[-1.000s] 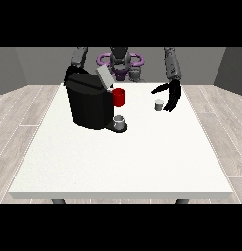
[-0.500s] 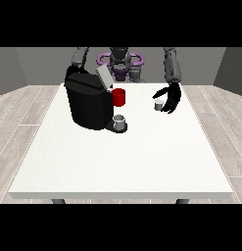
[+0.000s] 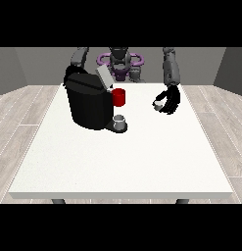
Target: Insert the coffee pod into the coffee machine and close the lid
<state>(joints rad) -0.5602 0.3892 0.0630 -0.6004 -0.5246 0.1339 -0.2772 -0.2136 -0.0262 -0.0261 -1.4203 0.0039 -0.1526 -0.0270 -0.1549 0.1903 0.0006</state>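
Since the earlier frames, the hand at the view's right (image 3: 170, 102) has closed in on the coffee pod (image 3: 157, 104); all other items are unchanged.

White table (image 3: 122, 162) fills the frame centre. Black coffee machine (image 3: 88, 100) stands at upper left of it, lid (image 3: 104, 77) raised and tilted. Red pod holder juts from the right side of the machine; a grey cup (image 3: 119, 121) rests on its base. At upper right, the hand's fingers curl around the small pale pod. The other hand is hidden behind the machine.
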